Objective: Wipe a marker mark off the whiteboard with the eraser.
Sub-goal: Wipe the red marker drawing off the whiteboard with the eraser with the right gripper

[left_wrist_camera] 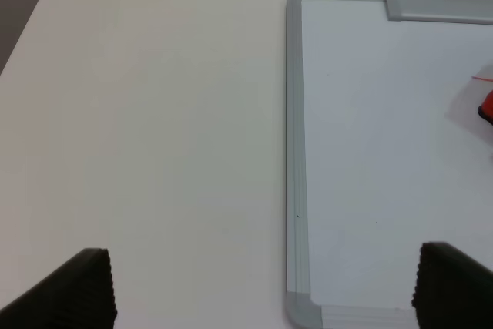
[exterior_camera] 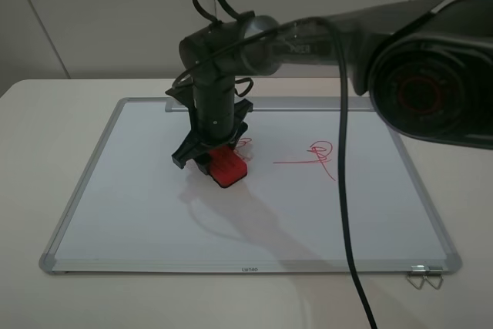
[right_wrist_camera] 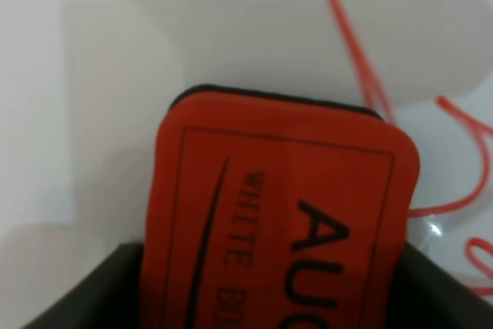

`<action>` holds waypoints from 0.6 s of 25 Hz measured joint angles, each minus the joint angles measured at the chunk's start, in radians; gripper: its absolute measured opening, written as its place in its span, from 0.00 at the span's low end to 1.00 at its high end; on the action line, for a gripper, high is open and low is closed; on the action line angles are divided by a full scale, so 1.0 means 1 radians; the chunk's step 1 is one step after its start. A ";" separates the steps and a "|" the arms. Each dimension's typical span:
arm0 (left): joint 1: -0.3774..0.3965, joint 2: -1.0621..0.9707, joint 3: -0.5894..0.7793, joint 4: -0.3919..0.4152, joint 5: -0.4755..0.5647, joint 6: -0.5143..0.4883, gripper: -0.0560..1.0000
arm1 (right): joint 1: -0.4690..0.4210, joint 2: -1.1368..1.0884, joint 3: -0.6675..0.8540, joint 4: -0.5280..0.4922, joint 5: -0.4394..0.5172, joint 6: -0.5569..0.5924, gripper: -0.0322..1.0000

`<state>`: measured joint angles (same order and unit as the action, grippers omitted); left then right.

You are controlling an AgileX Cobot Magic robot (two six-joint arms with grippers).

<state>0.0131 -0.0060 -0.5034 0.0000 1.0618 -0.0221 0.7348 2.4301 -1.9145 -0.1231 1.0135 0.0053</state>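
Note:
The whiteboard [exterior_camera: 139,190] lies flat on the table. My right gripper [exterior_camera: 216,161] reaches across to its middle, shut on the red eraser [exterior_camera: 228,167], which is tilted with its dark felt base towards the board. Red strokes of the marker mark [exterior_camera: 243,143] peek out just right of the gripper; most of the mark is hidden. In the right wrist view the eraser [right_wrist_camera: 277,221] fills the jaws, with the mark's strokes [right_wrist_camera: 360,63] beside it. My left gripper [left_wrist_camera: 269,290] stands open off to the side, holding nothing.
A smaller red scribble [exterior_camera: 320,152] with a loop and underline sits right of centre. Metal clips [exterior_camera: 424,276] lie at the board's front right corner. A black cable [exterior_camera: 344,190] hangs across the right side. The tray bar [left_wrist_camera: 439,7] edges the board.

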 joint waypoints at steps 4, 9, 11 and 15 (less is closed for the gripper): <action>0.000 0.000 0.000 0.000 0.000 0.000 0.79 | -0.068 0.003 -0.001 0.014 -0.004 0.013 0.55; 0.000 0.000 0.000 0.000 0.000 0.000 0.79 | -0.137 0.010 -0.011 0.022 -0.004 0.030 0.55; 0.000 0.000 0.000 0.000 0.000 0.000 0.79 | -0.161 0.010 -0.012 0.024 -0.004 0.050 0.55; 0.000 0.000 0.000 0.000 0.000 0.000 0.79 | -0.183 0.010 -0.012 0.024 -0.006 0.077 0.55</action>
<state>0.0131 -0.0060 -0.5034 0.0000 1.0618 -0.0221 0.5522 2.4405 -1.9267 -0.0995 1.0076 0.0820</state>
